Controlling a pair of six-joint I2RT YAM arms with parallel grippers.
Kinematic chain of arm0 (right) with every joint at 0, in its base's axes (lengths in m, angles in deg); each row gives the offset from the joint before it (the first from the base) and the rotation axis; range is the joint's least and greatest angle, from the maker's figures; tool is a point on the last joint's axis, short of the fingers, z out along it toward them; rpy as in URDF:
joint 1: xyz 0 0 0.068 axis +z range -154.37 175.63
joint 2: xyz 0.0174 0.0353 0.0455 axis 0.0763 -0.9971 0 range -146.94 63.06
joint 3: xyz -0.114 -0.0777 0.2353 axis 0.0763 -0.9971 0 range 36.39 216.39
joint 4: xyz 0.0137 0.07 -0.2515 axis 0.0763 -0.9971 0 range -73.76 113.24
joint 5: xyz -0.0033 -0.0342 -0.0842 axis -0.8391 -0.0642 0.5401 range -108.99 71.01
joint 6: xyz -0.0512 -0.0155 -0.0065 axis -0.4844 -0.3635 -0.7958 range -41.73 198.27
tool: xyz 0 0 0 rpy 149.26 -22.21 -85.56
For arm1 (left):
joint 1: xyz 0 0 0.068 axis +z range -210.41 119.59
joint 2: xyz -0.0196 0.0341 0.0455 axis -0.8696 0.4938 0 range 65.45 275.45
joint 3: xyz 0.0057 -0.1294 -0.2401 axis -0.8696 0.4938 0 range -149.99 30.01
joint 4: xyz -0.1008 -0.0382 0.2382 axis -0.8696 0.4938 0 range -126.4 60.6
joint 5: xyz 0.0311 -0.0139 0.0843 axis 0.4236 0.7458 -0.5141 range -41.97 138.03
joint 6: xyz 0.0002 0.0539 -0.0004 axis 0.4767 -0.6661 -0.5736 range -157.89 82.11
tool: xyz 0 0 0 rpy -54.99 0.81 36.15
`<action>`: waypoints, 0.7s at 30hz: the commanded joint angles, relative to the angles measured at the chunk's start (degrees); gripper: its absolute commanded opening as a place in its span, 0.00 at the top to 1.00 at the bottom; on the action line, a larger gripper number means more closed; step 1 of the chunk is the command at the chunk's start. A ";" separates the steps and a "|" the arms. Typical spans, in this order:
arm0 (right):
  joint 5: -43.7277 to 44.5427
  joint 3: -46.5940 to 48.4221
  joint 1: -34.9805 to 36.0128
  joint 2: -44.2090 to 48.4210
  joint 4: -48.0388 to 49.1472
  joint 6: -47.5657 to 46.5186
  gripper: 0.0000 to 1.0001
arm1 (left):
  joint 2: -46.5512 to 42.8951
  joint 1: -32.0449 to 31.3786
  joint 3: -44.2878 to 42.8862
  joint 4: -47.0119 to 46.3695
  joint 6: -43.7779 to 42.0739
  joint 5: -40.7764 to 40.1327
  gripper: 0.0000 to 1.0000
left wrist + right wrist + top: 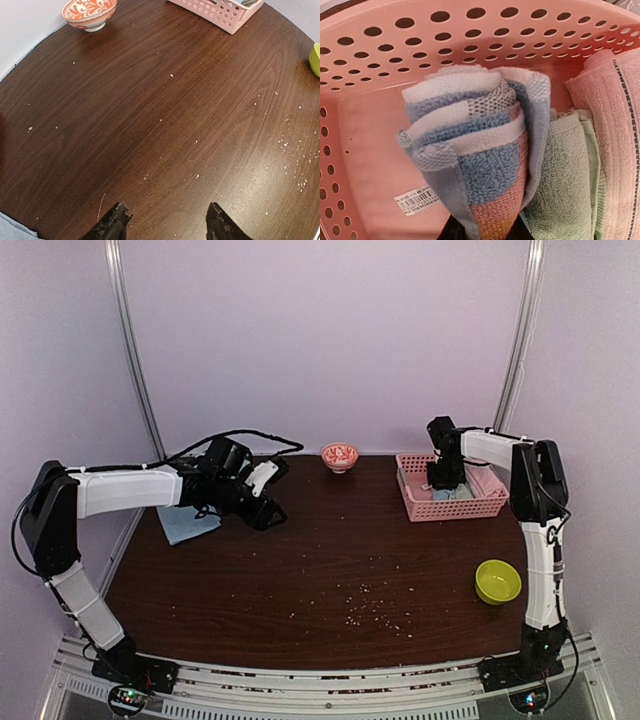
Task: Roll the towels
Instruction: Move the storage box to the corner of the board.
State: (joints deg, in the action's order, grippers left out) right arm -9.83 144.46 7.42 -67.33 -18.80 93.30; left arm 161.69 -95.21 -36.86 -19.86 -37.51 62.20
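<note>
The plain light-blue cloth towel (pixel 186 524) lies flat at the far left of the dark wooden bench (pixel 330 570), just left of and behind the left fingers (pixel 112 225), which are spread wide over bare wood, while the right fingers (pixel 454 232) pinch a rolled striped towel (pixel 475 150) inside the pink plastic lattice basket (pixel 450 512).

At the nine o'clock edge of the table (pixel 330 575), a plain towel (pixel 186 527): light blue, unrolled, lying flat, partly covered from above. One corner of it shows at seven o'clock in the left wrist view.

Inside the pink basket (pixel 380 60), at the table's two o'clock, a patterned towel (pixel 480 150): light blue with white and orange patches, rolled into a spiral and seen end-on. Touches a green towel (pixel 565 165) at its three o'clock. Pinched at six o'clock by the right gripper (pixel 484 231).
</note>
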 commanded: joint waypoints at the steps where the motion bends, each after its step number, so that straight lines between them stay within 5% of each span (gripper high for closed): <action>1: 3.36 -1.27 -1.84 2.36 -0.45 0.62 1.00 | 0.59 0.43 -1.42 -0.63 0.34 0.94 0.45; 14: 3.94 -2.63 -2.82 0.11 -0.24 -0.11 1.00 | 0.35 0.44 -1.51 -0.37 0.55 1.30 0.46; 21: 2.59 -2.97 -2.88 1.18 -0.23 -0.82 0.77 | 0.27 0.41 -1.60 -0.28 0.56 1.64 0.46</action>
State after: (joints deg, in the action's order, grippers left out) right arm -8.49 143.17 5.82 -67.11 -17.38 93.02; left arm 161.72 -95.21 -36.86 -19.75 -37.29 62.79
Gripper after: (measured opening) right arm 0.195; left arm 0.538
